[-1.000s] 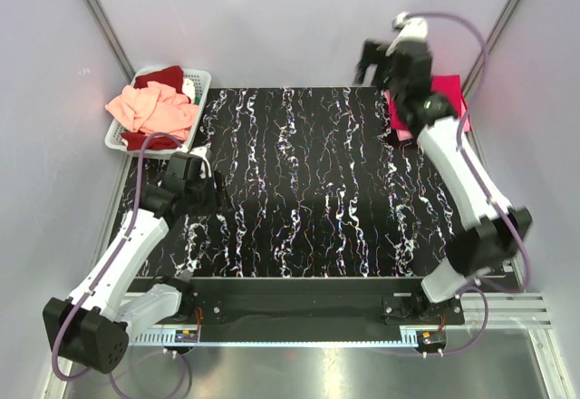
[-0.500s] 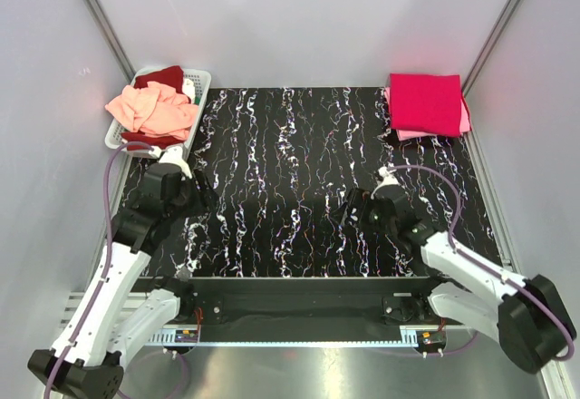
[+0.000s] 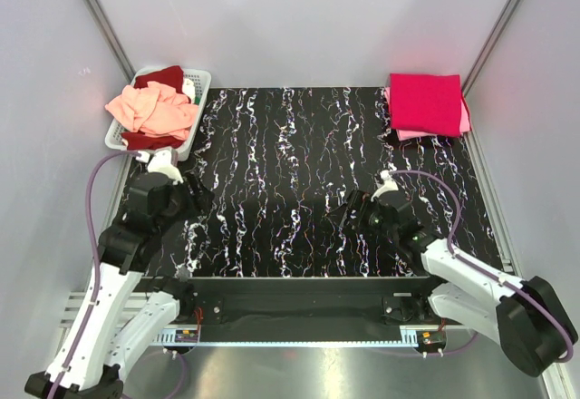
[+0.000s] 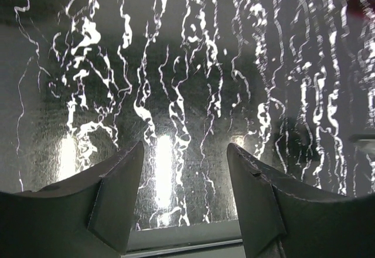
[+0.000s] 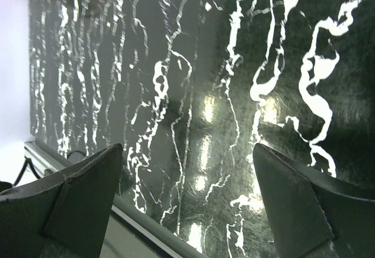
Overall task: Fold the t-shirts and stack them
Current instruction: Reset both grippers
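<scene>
Here we see left gripper (image 4: 183,196) spread, empty | right gripper (image 5: 187,199) spread, empty | crimson shirt (image 3: 426,102) folded on pink shirt (image 3: 465,122), far right corner | peach shirt (image 3: 154,111) over maroon shirt (image 3: 160,76) in basket (image 3: 200,80)

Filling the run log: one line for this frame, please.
left tool: open, empty | right tool: open, empty | red shirt: folded, on pink shirt | peach shirt: crumpled, in basket
</scene>
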`<move>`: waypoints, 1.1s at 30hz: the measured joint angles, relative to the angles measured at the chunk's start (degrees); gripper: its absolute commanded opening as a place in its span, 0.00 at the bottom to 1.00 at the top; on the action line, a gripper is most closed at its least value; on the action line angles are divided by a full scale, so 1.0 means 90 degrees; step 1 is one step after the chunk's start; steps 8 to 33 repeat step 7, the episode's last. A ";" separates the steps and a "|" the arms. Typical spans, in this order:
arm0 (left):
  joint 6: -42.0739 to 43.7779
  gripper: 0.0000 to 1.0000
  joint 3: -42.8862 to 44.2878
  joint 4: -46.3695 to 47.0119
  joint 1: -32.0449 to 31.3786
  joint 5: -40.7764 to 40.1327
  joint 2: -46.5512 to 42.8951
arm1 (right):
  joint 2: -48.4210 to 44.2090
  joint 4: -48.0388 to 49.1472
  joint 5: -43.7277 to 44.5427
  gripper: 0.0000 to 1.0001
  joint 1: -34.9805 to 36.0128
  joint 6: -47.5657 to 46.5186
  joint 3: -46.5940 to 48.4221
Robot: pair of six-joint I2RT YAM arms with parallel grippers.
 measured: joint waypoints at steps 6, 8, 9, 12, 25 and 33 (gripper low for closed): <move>0.0022 0.66 -0.0002 0.0080 0.0000 0.0029 -0.0250 | 0.0090 -0.0017 -0.0012 1.00 0.0000 0.0070 0.0005; 0.0036 0.66 -0.0012 0.0109 0.0000 0.0041 -0.0257 | 0.0068 -0.0017 -0.0007 1.00 0.0000 0.0083 0.0005; 0.0036 0.66 -0.0012 0.0109 0.0000 0.0041 -0.0257 | 0.0068 -0.0017 -0.0007 1.00 0.0000 0.0083 0.0005; 0.0036 0.66 -0.0012 0.0109 0.0000 0.0041 -0.0257 | 0.0068 -0.0017 -0.0007 1.00 0.0000 0.0083 0.0005; 0.0036 0.66 -0.0012 0.0109 0.0000 0.0041 -0.0257 | 0.0068 -0.0017 -0.0007 1.00 0.0000 0.0083 0.0005; 0.0036 0.66 -0.0012 0.0109 0.0000 0.0041 -0.0257 | 0.0068 -0.0017 -0.0007 1.00 0.0000 0.0083 0.0005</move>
